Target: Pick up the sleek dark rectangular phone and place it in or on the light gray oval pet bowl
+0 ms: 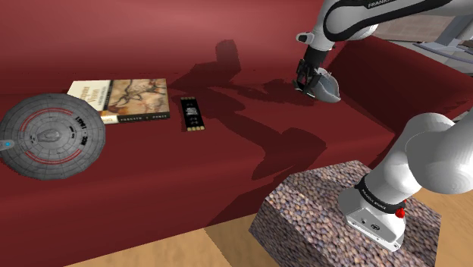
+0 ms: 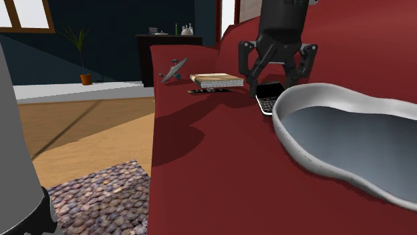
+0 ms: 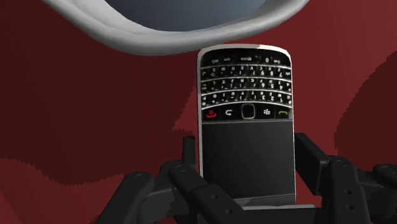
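Closely, the parted jaws flank the phone (image 3: 247,121).

Phone (image 3: 247,124): black with a silver edge, keypad and dark screen. It lies flat, face up, on the red surface. Its keypad end points at the bowl (image 2: 286,133), just beside the rim, possibly touching. Bowl: light grey, glossy, oval, shallow, upright on the same red surface.

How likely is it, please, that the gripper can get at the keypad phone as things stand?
Probably yes: the open gripper straddles the keypad phone, nothing lies over it, and the pet bowl lies beyond its keypad end.
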Controlling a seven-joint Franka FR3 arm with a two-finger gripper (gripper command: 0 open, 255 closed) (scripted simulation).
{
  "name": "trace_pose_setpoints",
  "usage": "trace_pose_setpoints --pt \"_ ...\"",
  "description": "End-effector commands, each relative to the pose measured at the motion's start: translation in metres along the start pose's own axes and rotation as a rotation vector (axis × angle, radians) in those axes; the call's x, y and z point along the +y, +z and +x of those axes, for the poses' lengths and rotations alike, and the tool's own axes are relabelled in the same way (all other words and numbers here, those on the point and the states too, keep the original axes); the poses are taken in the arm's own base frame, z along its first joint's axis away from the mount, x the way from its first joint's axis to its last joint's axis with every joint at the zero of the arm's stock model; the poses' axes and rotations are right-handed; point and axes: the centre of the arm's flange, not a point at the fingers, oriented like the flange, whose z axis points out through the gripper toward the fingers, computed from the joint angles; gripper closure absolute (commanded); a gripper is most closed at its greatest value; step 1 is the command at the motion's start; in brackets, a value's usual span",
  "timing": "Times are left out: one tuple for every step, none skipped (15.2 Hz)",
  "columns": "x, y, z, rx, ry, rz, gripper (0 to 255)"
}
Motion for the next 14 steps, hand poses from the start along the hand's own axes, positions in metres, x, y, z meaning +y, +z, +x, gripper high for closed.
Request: trace_pose_setpoints --pt "0.001 -0.01 0.0 0.0 0.0 0.001 255" --pt "0.001 -0.015 0.0 0.0 0.0 0.001 255" --pt "0.0 -0.02 0.001 0.0 0.0 0.001 255" --pt "0.0 -0.025 0.001 0.0 0.0 0.001 255" --pt "0.0 -0.031 0.001 0.0 0.0 0.001 255" --pt "0.0 -0.036 0.001 0.0 0.0 0.001 255" --pt "-0.001 -0.041 0.001 0.0 0.0 0.001 255" --pt "-0.001 -0.046 0.001 0.0 0.0 0.001 255" --pt "-0.001 -0.052 0.001 0.0 0.0 0.001 255" --pt "-0.001 -0.057 0.002 0.0 0.0 0.001 255" --pt "-0.001 -0.062 0.002 0.0 0.0 0.001 255" --pt "-0.002 -0.068 0.002 0.0 0.0 0.001 255" --pt "-0.002 -0.073 0.002 0.0 0.0 0.001 255" --pt "-0.002 -0.078 0.002 0.0 0.0 0.001 255"
